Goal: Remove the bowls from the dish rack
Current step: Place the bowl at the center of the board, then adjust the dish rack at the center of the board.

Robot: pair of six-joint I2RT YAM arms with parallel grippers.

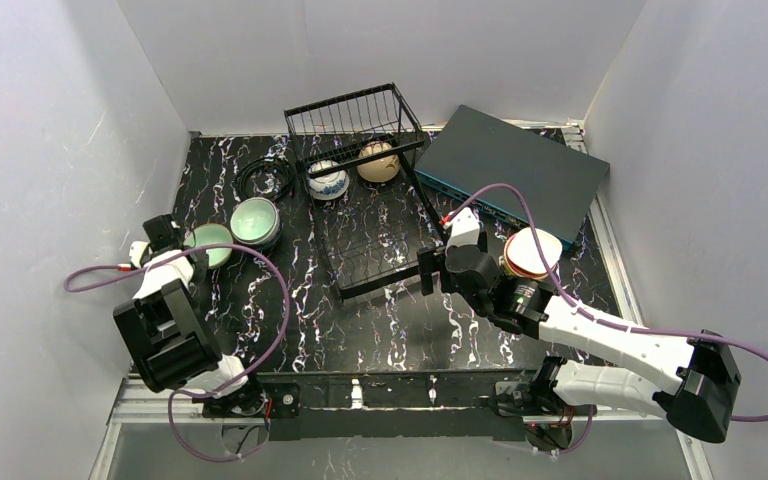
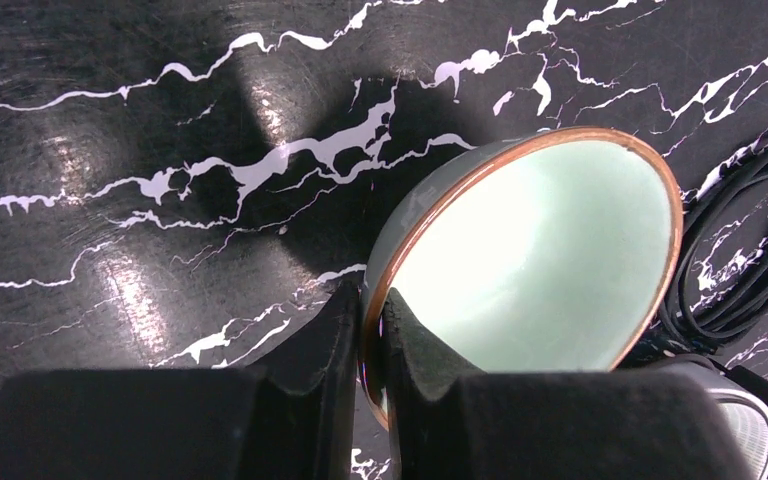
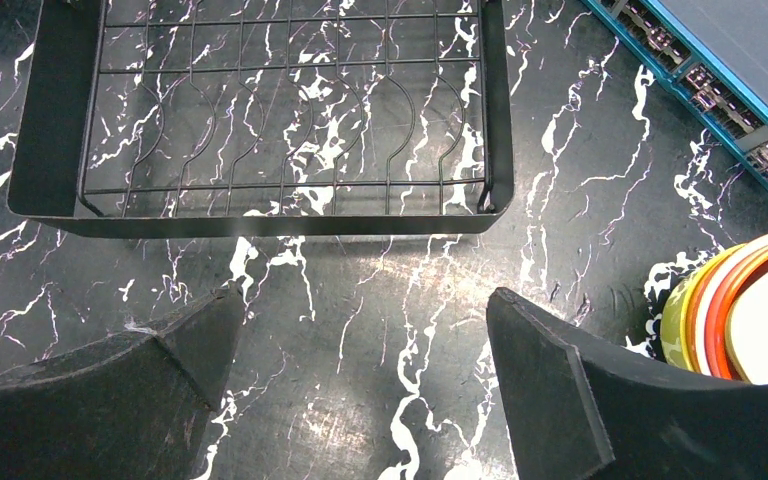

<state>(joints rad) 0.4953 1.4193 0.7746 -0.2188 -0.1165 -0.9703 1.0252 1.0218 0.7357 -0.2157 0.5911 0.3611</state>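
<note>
The hand (image 3: 360, 300) hangs over the marbled table (image 3: 580, 200), fingers spread wide. Just ahead lies the rack (image 3: 280, 222), its near end. Stacked bowls (image 3: 750, 310) sit beside the right finger; a teal box (image 3: 740, 60) fills the upper right corner.

No legible txt, labels, brands or nos. in any view. Port strip along the flat box (image 3: 750, 45), upper right of the right wrist view, is too small and blurred to read.

Lab test cell, white enclosure walls (image 1: 60, 150)
</note>
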